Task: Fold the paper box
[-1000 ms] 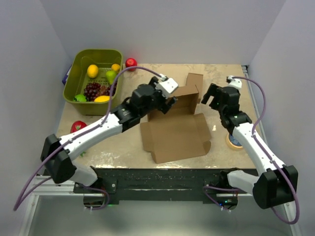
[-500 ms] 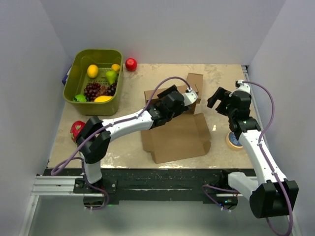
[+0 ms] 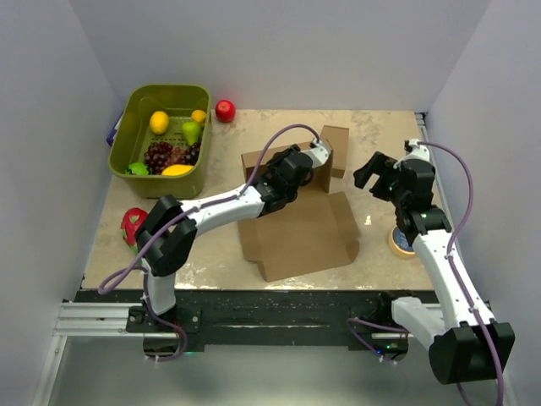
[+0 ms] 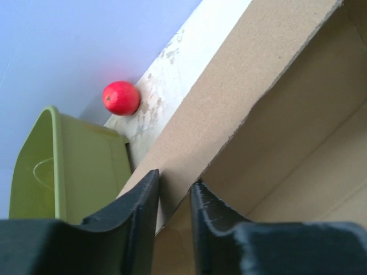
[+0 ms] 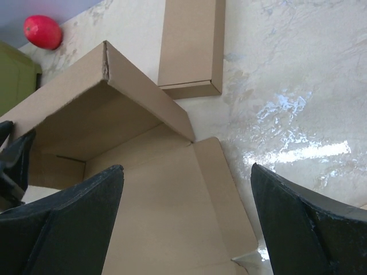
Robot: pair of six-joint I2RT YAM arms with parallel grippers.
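The paper box lies in the middle of the table with its front panel flat and its back wall standing up. My left gripper reaches over the box and is shut on the top edge of that wall. In the left wrist view both fingers press the cardboard edge of the back wall. My right gripper hangs open to the right of the box, apart from it. In the right wrist view the right gripper stands wide over the flat panel, holding nothing.
A small brown cardboard box stands just behind the wall's right end, seen as well. A green basket of fruit sits back left, a red apple beside it. A red object lies left, a tape roll right.
My left arm swung right over the box and its jaws closed on the back wall's top edge, and the wall now stands further left. The right gripper drifted slightly right, still open.
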